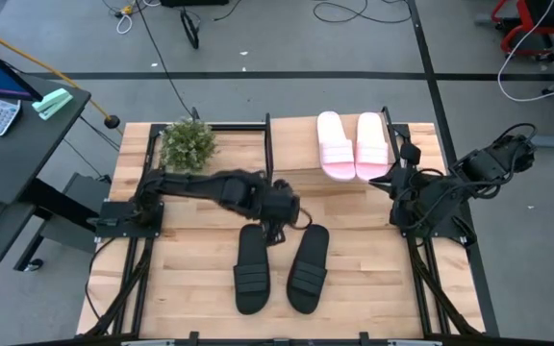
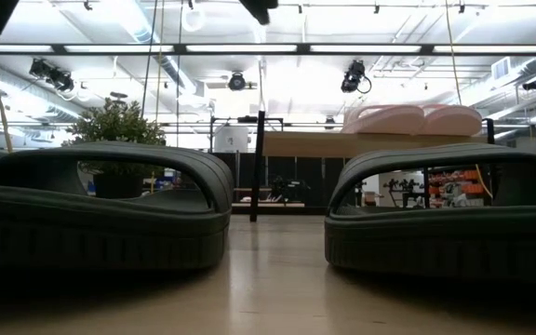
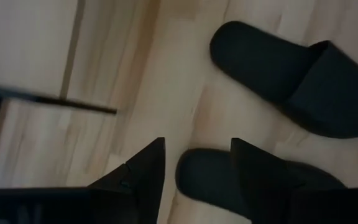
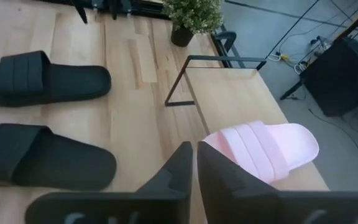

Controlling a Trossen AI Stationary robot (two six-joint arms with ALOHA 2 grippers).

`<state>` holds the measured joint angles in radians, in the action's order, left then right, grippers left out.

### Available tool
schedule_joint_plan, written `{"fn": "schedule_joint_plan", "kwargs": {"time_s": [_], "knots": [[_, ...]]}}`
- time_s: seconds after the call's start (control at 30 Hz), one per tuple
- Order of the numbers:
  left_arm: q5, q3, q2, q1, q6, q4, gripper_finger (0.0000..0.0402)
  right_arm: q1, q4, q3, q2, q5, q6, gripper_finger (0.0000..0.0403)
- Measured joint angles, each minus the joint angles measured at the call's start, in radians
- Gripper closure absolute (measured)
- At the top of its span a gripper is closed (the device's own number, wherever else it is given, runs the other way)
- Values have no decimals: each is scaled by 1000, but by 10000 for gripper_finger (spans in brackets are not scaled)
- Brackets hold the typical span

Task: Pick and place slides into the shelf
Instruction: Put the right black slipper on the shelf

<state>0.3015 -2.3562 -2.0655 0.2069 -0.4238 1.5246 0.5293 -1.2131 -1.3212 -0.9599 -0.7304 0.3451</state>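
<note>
Two black slides lie flat on the table, the left one and the right one, their straps toward the near edge. Both fill the low view. My left gripper is open and hovers over the far, heel end of the left black slide; the right black slide lies to its right. Two pale pink slides rest on the shelf's plywood top. My right gripper is shut and waits beside a pink slide.
A potted plant stands at the table's far left, beside the shelf. The shelf's black metal uprights frame its open end. Bare tabletop lies right of the black slides. Cables trail on the floor beyond the table.
</note>
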Motion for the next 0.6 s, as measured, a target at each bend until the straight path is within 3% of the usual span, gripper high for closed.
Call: {"fn": "schedule_joint_plan", "kwargs": {"time_s": [0.27, 0.6], "knots": [[91, 71, -1, 128, -89, 38, 227, 0, 1, 0, -1, 6, 29, 348], [186, 369, -2, 225, -272, 36, 247, 3, 5, 0, -84, 66, 54, 325]]}}
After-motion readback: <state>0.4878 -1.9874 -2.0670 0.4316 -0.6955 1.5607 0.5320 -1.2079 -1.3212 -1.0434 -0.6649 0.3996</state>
